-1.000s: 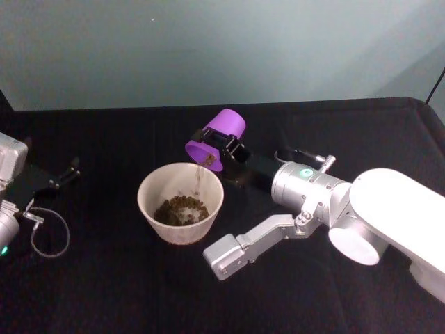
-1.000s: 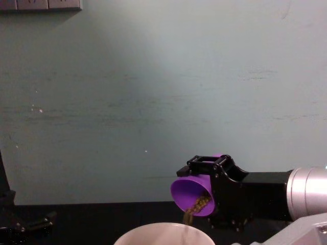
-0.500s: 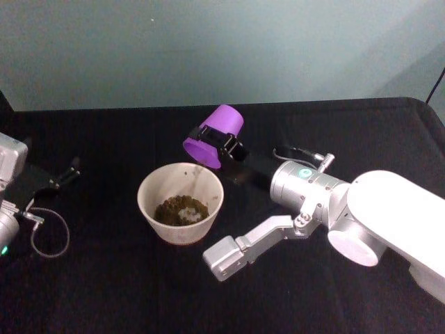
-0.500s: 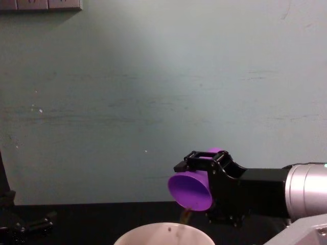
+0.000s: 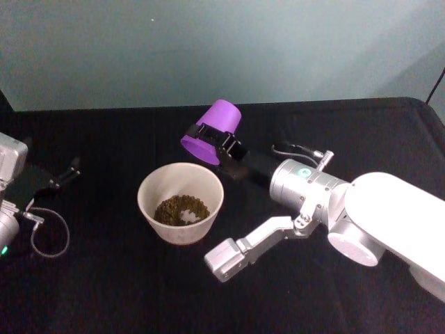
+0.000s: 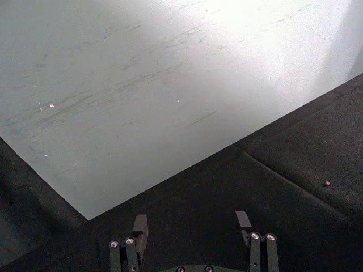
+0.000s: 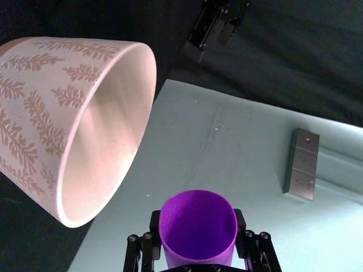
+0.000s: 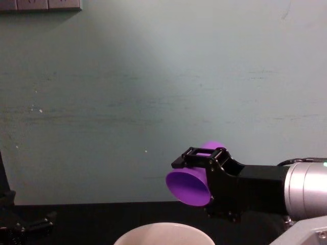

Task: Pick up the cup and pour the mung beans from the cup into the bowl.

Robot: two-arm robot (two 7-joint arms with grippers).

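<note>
My right gripper is shut on the purple cup and holds it tipped mouth-down to the left, just above and behind the bowl. No beans are falling, and the cup's inside looks bare. A pile of mung beans lies in the bottom of the bowl. From the chest, the cup hangs over the bowl's rim. The bowl's outer wall carries a leaf pattern. My left gripper rests open near the table's left edge, holding nothing.
A black cloth covers the table, with a teal wall behind it. A looped cable lies by the left arm. One stray bean sits on the cloth. My right forearm spans the right side.
The stream of beans from the cup into the bowl has stopped. The right gripper has tipped the cup further and raised it a little up and to the left.
</note>
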